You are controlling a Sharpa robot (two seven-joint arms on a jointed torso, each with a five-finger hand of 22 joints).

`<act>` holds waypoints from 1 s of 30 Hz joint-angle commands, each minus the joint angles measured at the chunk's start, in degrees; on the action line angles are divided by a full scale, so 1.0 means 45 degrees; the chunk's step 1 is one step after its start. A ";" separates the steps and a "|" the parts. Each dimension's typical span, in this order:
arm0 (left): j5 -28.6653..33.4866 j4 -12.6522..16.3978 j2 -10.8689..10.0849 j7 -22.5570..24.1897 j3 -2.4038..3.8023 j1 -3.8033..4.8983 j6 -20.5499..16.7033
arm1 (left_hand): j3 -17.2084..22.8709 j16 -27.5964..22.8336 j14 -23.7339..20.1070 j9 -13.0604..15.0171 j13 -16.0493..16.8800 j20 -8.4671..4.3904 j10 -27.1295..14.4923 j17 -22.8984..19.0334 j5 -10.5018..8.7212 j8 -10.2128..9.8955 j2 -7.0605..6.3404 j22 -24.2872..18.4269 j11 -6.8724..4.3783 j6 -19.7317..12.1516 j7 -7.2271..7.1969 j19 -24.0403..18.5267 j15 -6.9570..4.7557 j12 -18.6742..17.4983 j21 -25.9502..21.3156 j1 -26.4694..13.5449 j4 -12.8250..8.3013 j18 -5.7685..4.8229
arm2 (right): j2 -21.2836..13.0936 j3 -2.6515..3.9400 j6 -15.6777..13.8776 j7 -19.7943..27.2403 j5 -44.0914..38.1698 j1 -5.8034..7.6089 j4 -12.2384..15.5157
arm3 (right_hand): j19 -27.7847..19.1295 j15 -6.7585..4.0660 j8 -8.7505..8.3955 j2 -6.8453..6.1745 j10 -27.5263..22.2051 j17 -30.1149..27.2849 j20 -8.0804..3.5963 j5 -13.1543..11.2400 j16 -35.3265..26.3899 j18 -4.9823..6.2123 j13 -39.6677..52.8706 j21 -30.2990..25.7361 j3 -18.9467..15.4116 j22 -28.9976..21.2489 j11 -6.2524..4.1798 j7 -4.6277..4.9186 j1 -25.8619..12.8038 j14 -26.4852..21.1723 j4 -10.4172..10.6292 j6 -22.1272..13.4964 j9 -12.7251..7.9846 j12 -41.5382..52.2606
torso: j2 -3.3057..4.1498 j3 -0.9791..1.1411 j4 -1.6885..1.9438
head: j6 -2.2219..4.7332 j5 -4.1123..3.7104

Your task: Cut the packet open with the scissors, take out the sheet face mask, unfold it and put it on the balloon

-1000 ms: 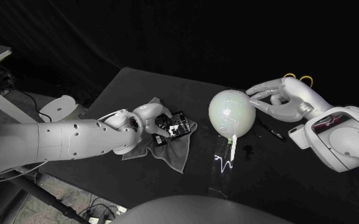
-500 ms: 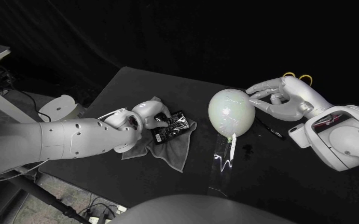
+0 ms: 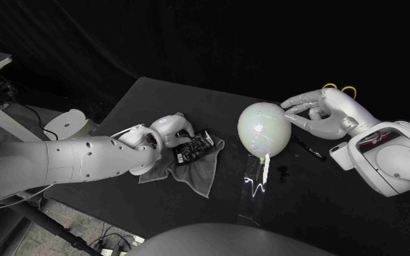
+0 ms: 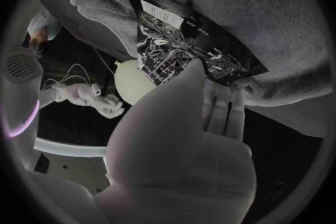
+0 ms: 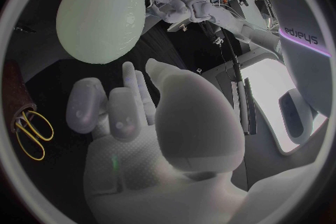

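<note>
Fingers of the left hand reached the edge of the dark packet, thumb over it and the rest apparently beneath; whether they had truly pinched it could not be told from either view. The packet, seemingly uncut, lay on a grey cloth spread on the black worktop, probably so that fingers could get under the flat foil. Well apart to the right sat the pale balloon, the right hand loosely open and empty beside it, perhaps to steady it. Yellow-handled scissors lay untouched behind that hand.
</note>
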 commanded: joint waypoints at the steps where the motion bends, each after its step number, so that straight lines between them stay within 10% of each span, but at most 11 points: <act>1: 0.0125 0.0051 0.0091 0.0746 -0.0127 -0.0171 0.0443 | 0.0424 0.0072 0.0203 0.0122 -0.0035 0.0006 0.0246 0.0189 0.0043 0.0153 -0.0177 0.0049 -0.0002 0.0289 -0.0212 0.0397 -0.0043 -0.0070 0.0124 0.0043 0.0017 0.0165 | -0.0005 0.0005 -0.0024 0.0098 -0.0085 0.0004 0.0027 | -0.0099 0.0002 0.0044 0.0012 0.0063 0.0011 0.0027 0.0020 -0.0027 -0.0038 0.0012 -0.0023 0.0054 0.0361 -0.0020 0.0074 -0.0079 -0.0056 -0.0001 0.0019 0.0019 0.0054 | 0.0006 0.0003 0.0002 | -0.0001 -0.0008; 13: 0.1183 0.0162 -0.0076 0.3036 -0.0078 -0.0166 -0.1080 | 0.3557 -0.0109 0.0634 0.0525 -0.0044 -0.0005 0.0824 0.0102 0.0029 0.0563 -0.0918 0.0001 -0.0169 0.0488 -0.0158 0.1181 -0.0187 -0.0254 0.0314 -0.1589 -0.0309 -0.0310 | -0.0004 0.0006 -0.0125 0.0139 -0.0085 0.0004 0.0008 | -0.0099 -0.0002 0.0057 0.0010 0.0095 0.0005 0.0025 -0.0021 -0.0023 -0.0040 0.0015 -0.0010 0.0075 0.0377 -0.0025 0.0070 -0.0109 -0.0060 -0.0008 0.0036 0.0029 0.0059 | -0.0003 -0.0003 0.0002 | 0.0051 -0.0029; 30: 0.3492 0.0692 -0.0564 0.5388 0.0175 0.0268 -0.1687 | 0.4472 -0.0310 0.0600 0.0889 -0.0046 -0.0011 0.0755 0.0054 0.0028 0.0838 -0.1062 -0.0096 -0.0148 0.0281 -0.0077 0.0711 -0.0152 -0.0262 0.0125 -0.2392 -0.0855 -0.0574 | 0.0054 0.0007 -0.0198 0.0165 -0.0059 0.0004 -0.0092 | -0.0106 -0.0004 0.0063 -0.0005 0.0108 -0.0006 0.0024 -0.0087 -0.0023 -0.0039 0.0015 -0.0012 0.0076 0.0381 -0.0026 0.0068 -0.0147 -0.0063 -0.0008 0.0041 0.0035 0.0057 | -0.0001 -0.0002 0.0004 | 0.0160 -0.0059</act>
